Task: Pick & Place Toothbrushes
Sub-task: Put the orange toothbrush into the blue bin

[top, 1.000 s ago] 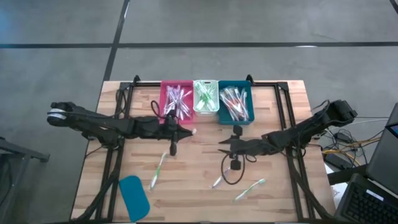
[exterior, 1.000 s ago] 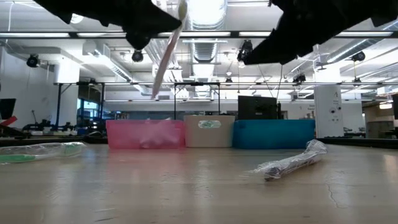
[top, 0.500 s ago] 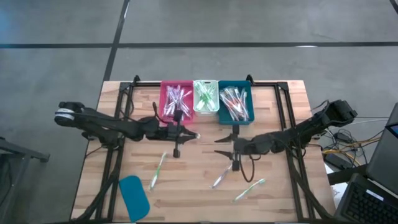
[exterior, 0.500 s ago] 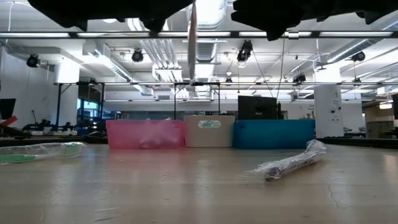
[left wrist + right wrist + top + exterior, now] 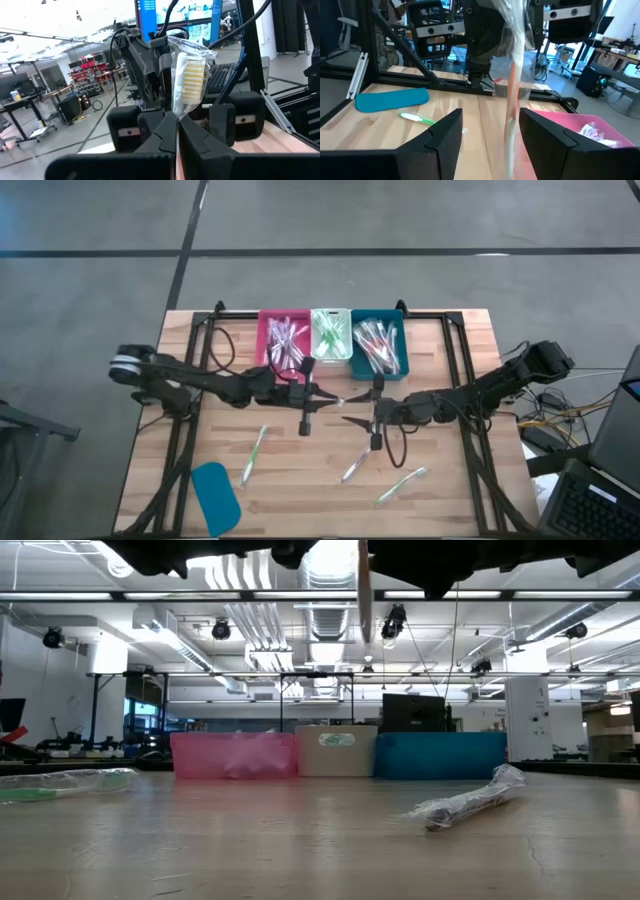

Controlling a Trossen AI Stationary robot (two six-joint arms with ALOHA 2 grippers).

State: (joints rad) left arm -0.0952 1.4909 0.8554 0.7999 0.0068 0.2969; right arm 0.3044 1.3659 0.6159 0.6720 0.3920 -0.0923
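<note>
My left gripper (image 5: 328, 396) is shut on a toothbrush (image 5: 188, 75) in a clear wrapper, held above the table's middle, in front of the bins. The low view shows this toothbrush (image 5: 363, 585) hanging upright. My right gripper (image 5: 355, 406) faces it, open. In the right wrist view its fingers (image 5: 445, 137) stand on either side of the wrapped, orange-red handle (image 5: 512, 90). Three more wrapped toothbrushes lie flat on the wood: one (image 5: 255, 452) near the left, one (image 5: 352, 468) in the middle and one (image 5: 400, 485) toward the near right. My left gripper pinches the wrapped toothbrush between its two fingertips just below the bristle head (image 5: 176, 114). The fingers come about level from the table's left and lie across it. The head stands up above the fingertips, and the handle hangs below, clear of the table.
Three bins stand in a row at the far edge, each holding several toothbrushes: pink (image 5: 285, 320), whitish (image 5: 330, 315) and teal (image 5: 378, 318). A flat teal lid (image 5: 215, 492) lies at the near left. Bare wood lies between the bins and the loose toothbrushes.
My left gripper has carried the toothbrush toward the table's right edge and a little up, rolling so that the brush went from tilted to upright. My right gripper has opened wider and tipped up, and the brush now stands between its fingers.
</note>
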